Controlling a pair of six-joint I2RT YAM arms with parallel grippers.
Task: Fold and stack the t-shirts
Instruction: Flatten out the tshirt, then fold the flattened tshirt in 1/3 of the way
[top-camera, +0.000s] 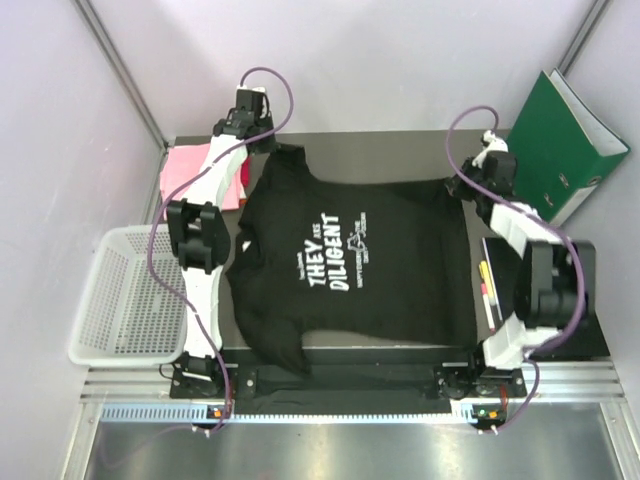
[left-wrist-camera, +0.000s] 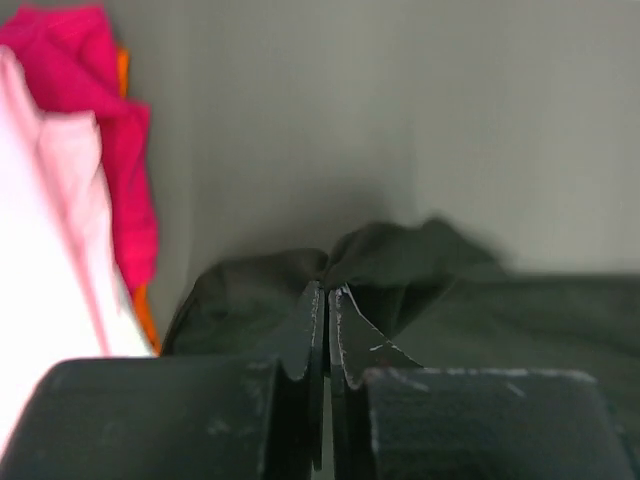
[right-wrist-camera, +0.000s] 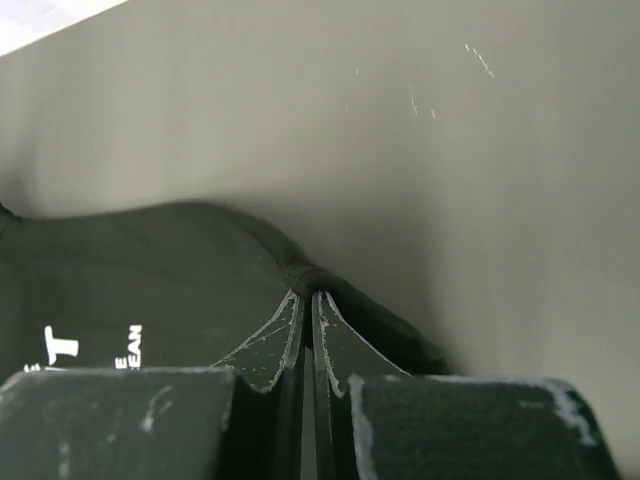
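Two hands, both closed on cloth. The left hand (top-camera: 268, 140) pinches a bunched fold at the far left corner of the black t-shirt (top-camera: 350, 270), which looks like the far sleeve or shoulder. The right hand (top-camera: 465, 185) pinches the far right corner, at the hem seam. Both wrist views show the jaws pressed together with a ridge of black fabric rising between the tips.

- The shirt lies spread on the bench (top-camera: 380, 145), white lettering up and neck towards the left. The near sleeve reaches the near edge.
- The light pink shirt (top-camera: 190, 165) and the darker pink-red shirt (left-wrist-camera: 100, 100) sit stacked at the far left corner, just beside the left hand. Both are already folded, as far as I can tell.
- The white mesh basket (top-camera: 130, 300) is off the left side. The green binder (top-camera: 560, 150) leans at the far right.

Handling, my judgement:
- The shirt looks light, limp and not fragile, with no stiffness to carry a shape.
- It will probably sag between two pinch points and drag on the bench rather than slide freely.
- Single-layer cloth may slip out of a narrow pinch, so seams, hem and sleeve edges, where the fabric is doubled, look like the surest holds.
- Two matching corners along one edge, as held now, seem right for carrying that edge over in a fold.
- Uneven lifting may skew the crease.
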